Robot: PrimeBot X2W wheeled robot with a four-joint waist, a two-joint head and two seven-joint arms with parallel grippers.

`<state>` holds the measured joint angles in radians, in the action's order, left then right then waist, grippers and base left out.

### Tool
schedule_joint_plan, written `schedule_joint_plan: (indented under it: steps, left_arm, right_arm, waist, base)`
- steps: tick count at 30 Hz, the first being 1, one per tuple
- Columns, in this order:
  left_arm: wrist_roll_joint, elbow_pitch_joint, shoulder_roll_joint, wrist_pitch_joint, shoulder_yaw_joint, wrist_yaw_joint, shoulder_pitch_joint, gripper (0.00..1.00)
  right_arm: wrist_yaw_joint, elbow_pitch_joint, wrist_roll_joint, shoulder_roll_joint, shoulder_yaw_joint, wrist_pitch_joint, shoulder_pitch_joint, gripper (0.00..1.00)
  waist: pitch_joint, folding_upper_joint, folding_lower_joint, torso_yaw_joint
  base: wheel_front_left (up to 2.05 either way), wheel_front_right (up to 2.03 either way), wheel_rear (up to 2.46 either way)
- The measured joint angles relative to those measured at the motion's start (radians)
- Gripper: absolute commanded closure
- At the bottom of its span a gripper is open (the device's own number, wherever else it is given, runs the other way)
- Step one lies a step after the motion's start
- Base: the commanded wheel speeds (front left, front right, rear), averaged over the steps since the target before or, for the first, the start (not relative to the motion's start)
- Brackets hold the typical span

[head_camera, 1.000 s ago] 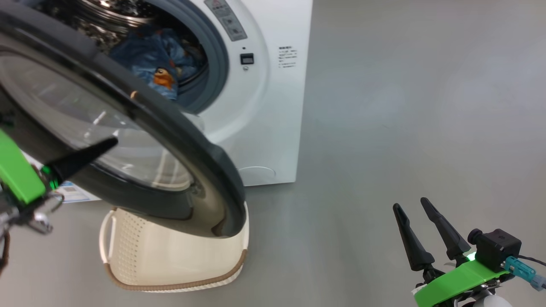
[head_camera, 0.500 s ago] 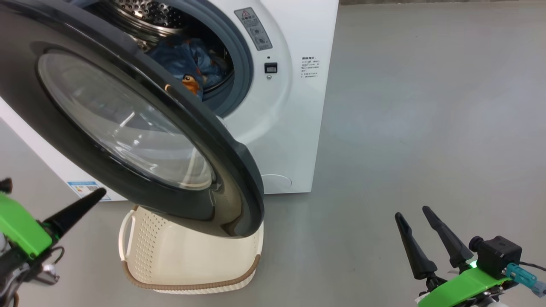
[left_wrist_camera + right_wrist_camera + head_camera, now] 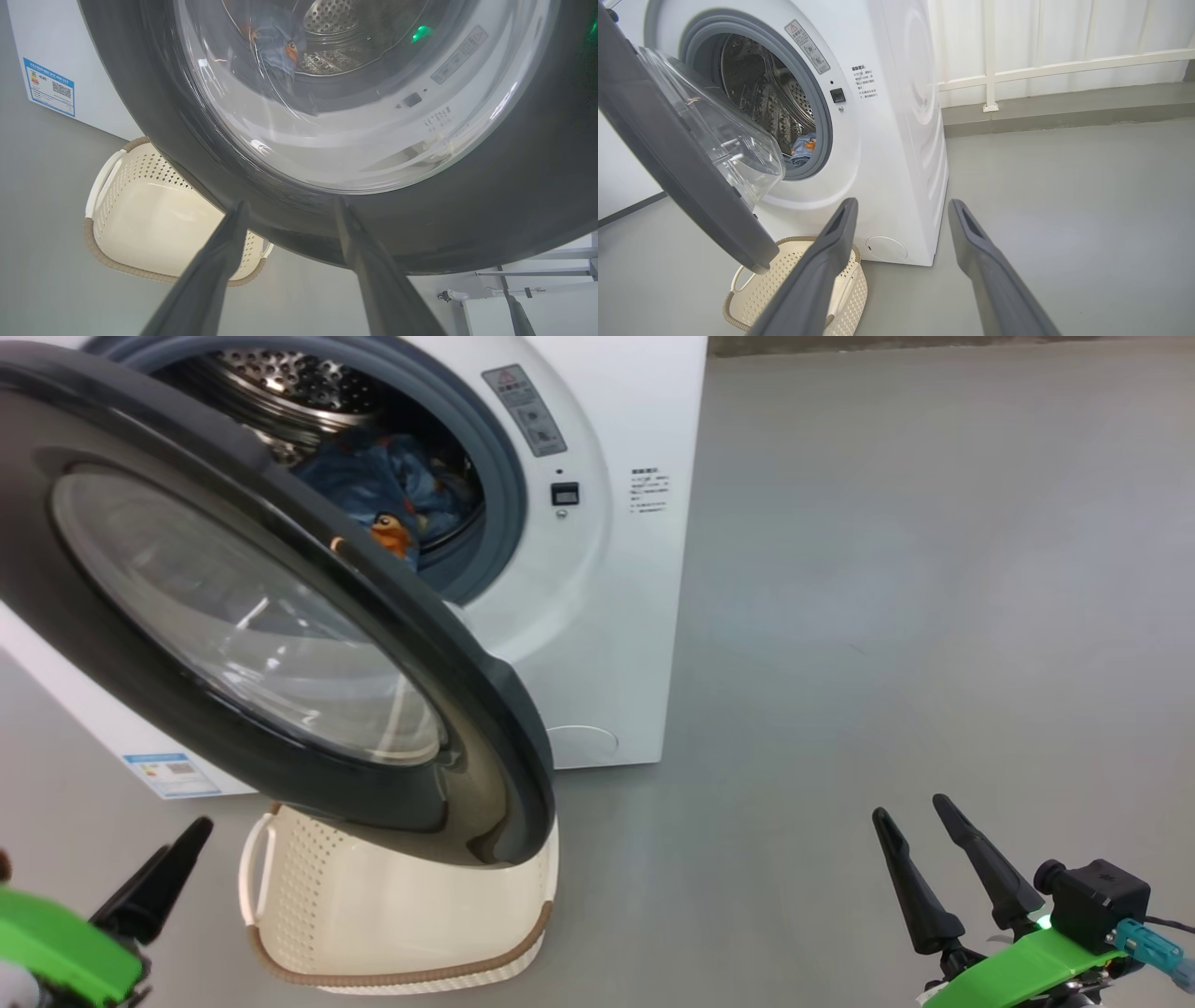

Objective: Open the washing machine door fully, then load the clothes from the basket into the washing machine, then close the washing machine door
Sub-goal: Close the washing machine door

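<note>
The door [image 3: 252, 607] is hanging part-open on the washer [image 3: 616, 616], hinged at the robot's left, its free edge reaching out over the basket [image 3: 401, 905]; its glossy outer face is turning toward the left jaws, which are sitting low in front of the black ring, near it but apart; they are standing wide open and gripping nothing; the right jaws are gaping empty too, hovering low at the right, well apart from the door's free edge; so the left arm is lying nearer, and a push on that ring toward the washer is looking like the coming move. The clothes [image 3: 392, 490] are lying inside the drum [image 3: 308, 383], blue cloth with an orange bear showing; the basket is sitting on the floor [image 3: 887, 616] beneath the door, just beside the washer's front, and is looking empty wherever the door is not hiding it.
</note>
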<state>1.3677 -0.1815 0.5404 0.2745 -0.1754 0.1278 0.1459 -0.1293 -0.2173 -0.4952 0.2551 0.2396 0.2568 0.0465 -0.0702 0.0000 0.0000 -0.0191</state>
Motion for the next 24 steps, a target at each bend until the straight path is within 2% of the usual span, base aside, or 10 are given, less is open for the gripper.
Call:
schedule_joint_plan:
  steps: [1,12,16,19,24]
  left_arm:
    - [0.0,0.001,0.0,-0.033,-0.006,0.0,-0.012,0.0]
    - [-0.098,-0.026,0.004,-0.416,-0.127,0.0,-0.13,0.0]
    - [-0.161,-0.081,0.005,-0.507,-0.179,0.0,-0.132,0.0]
    - [-0.24,-0.12,-0.005,-0.522,-0.177,0.0,-0.132,0.0]
    - [-0.46,-0.108,-0.096,-0.523,-0.035,0.0,-0.136,0.0]
  right_arm:
    - [0.0,0.0,0.0,0.001,-0.002,0.0,0.0,0.0]
    - [0.0,0.005,0.0,0.007,-0.021,0.0,0.0,0.0]
    - [0.0,0.005,0.0,0.007,-0.028,0.0,0.0,0.0]
    - [0.0,0.005,0.0,0.008,-0.035,0.0,0.0,0.0]
    - [0.0,0.005,0.0,0.008,-0.04,0.0,0.0,0.0]
  waist:
    - [-0.002,0.0,0.0,-0.005]
    - [-0.016,0.0,0.0,-0.057]
    - [-0.015,0.0,0.0,-0.074]
    - [-0.014,0.0,0.0,-0.085]
    - [-0.016,0.0,0.0,-0.099]
  base:
    - [0.0,0.0,0.0]
    - [0.0,0.0,0.0]
    - [0.0,0.0,0.0]
    - [0.0,0.0,0.0]
    - [0.0,0.0,0.0]
